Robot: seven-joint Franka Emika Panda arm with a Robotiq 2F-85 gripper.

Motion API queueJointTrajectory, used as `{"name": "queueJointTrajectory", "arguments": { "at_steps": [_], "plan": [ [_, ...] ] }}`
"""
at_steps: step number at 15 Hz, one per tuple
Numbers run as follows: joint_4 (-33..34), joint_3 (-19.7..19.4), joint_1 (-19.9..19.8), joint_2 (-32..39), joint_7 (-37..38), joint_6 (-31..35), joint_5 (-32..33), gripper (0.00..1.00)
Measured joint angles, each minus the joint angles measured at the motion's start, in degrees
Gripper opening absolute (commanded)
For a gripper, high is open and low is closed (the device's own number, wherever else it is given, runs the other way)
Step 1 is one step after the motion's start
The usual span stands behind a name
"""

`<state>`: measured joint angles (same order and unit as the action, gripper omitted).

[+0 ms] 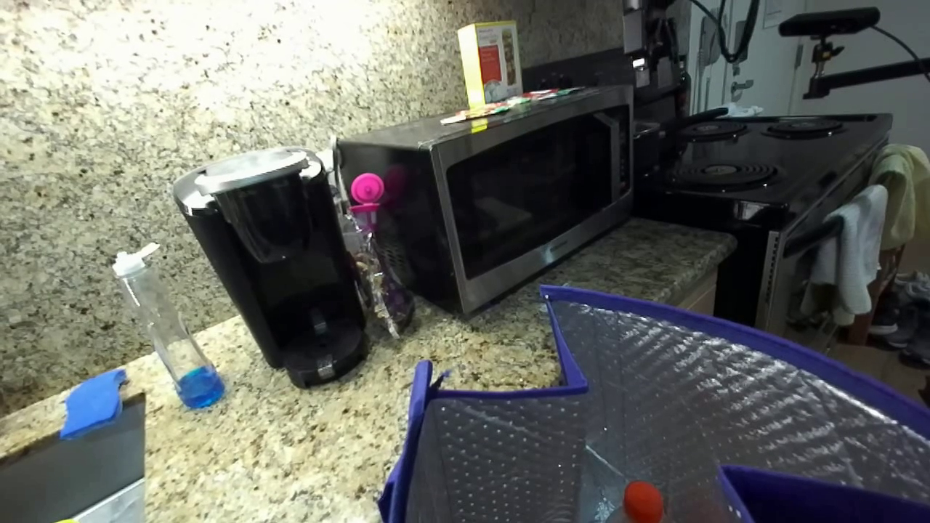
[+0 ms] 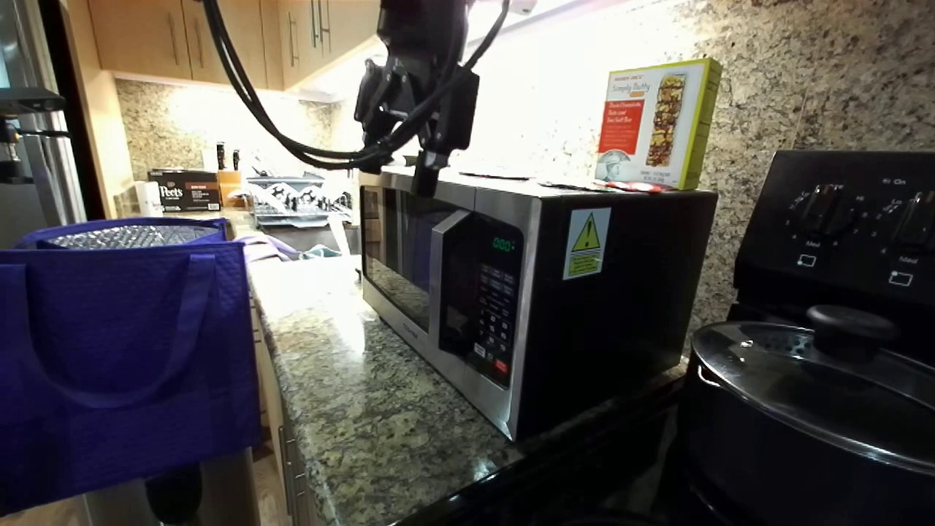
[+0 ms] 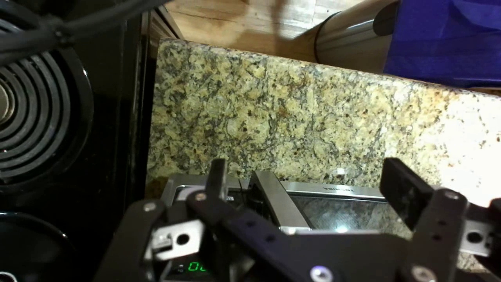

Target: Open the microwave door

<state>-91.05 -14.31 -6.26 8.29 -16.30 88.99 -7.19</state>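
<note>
The microwave [image 1: 407, 240] stands on the counter; it also shows in an exterior view [image 2: 621, 307] with a green display lit. Its microwave door [image 1: 530, 196], silver-framed with dark glass, is closed in both exterior views [image 2: 400, 256]. The door's upright silver handle [image 2: 445, 285] is beside the control panel. My gripper [image 2: 400, 172] is at the height of the microwave's top edge, near the handle's upper end. In the wrist view my gripper [image 3: 310, 174] is open, its fingers wide apart. The handle [image 3: 278, 201] appears between them, nearer the left finger, with no visible contact.
A snack box [image 2: 657, 124] and flat packets lie on the microwave. A black stove [image 1: 726, 152] with a lidded pot [image 2: 803, 409] adjoins it. A coffee maker [image 1: 276, 269] and blue-liquid bottle [image 1: 196, 378] stand on the other side. A purple insulated bag [image 2: 131, 351] is in front of the counter.
</note>
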Motion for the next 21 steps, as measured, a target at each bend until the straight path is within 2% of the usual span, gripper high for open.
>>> {"name": "queueJointTrajectory", "arguments": {
  "at_steps": [9,13,21],
  "plan": [
    [2.1,1.8,-1.9,1.5,1.0,-0.6,-0.4,1.00],
    [2.5,4.1,-1.8,4.7,1.6,3.2,-0.4,1.00],
    [3.2,6.1,-1.2,7.0,13.4,10.4,2.1,1.00]
  ]
}}
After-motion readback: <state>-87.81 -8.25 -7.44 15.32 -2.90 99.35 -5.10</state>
